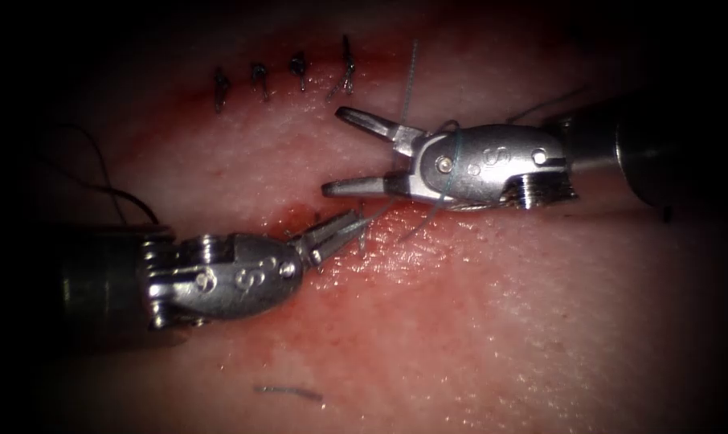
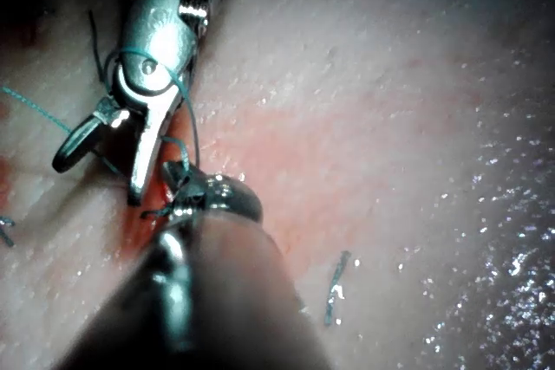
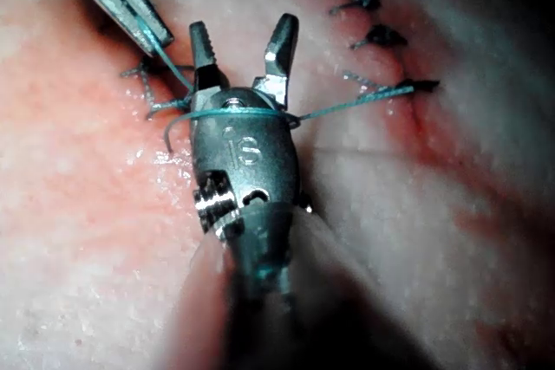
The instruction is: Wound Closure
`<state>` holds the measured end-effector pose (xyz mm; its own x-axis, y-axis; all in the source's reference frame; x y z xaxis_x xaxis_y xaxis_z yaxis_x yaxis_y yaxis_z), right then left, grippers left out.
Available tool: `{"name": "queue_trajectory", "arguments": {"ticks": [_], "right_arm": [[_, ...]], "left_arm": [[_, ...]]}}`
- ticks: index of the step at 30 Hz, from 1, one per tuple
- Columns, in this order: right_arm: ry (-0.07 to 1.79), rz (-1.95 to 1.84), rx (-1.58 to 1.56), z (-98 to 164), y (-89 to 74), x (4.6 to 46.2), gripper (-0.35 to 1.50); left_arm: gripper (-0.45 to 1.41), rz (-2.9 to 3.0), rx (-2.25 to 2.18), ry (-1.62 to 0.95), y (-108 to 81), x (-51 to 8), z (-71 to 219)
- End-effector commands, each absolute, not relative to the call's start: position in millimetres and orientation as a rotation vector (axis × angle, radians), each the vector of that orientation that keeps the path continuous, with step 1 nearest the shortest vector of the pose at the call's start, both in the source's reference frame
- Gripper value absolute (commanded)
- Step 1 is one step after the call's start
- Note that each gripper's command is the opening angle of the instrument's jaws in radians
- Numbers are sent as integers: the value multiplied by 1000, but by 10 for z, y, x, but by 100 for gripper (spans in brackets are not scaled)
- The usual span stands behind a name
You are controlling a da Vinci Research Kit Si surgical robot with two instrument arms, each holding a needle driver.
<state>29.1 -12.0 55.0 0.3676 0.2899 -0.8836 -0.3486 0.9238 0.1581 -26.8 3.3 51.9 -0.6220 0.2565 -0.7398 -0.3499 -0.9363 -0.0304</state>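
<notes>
The right tool (image 1: 336, 151) lies over the tissue (image 1: 492, 321) with its jaws wide open and nothing between them. Teal thread (image 1: 452, 161) is wrapped in a loop around its body just behind the jaws; the same loop of thread (image 3: 234, 112) crosses the right tool (image 3: 244, 32) in its wrist view. The left tool (image 1: 336, 229) comes in from the lower left, jaws shut on the thread beside the red, open part of the cut (image 1: 296, 215). In the right wrist view the left tool (image 3: 130, 10) grips the thread's strand (image 3: 165, 49). The left wrist view has the right tool (image 2: 100, 175) open.
Several finished stitches (image 1: 259, 80) with dark knots run along the upper part of the cut, also as stitches (image 3: 381, 36). A cut thread end (image 1: 288, 392) lies on the tissue near the front. Dark loose thread (image 1: 115, 191) curls at the left. Red fluid (image 1: 396, 249) stains the tissue.
</notes>
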Motion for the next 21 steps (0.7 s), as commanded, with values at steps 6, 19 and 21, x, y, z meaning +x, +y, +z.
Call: {"name": "queue_trajectory", "arguments": {"ticks": [6, 19, 21], "right_arm": [[1091, 302, 43, 575, -136, 295, 106], [1178, 193, 263, 582, -155, 298, 27], [1201, 188, 301, 581, -156, 298, 19]], "left_arm": [[-45, 2570, -1138, 194, 50, -264, 503], [-45, 2647, -1113, 233, 90, -262, 519], [-45, 2668, -1129, 194, 94, -265, 529]]}}
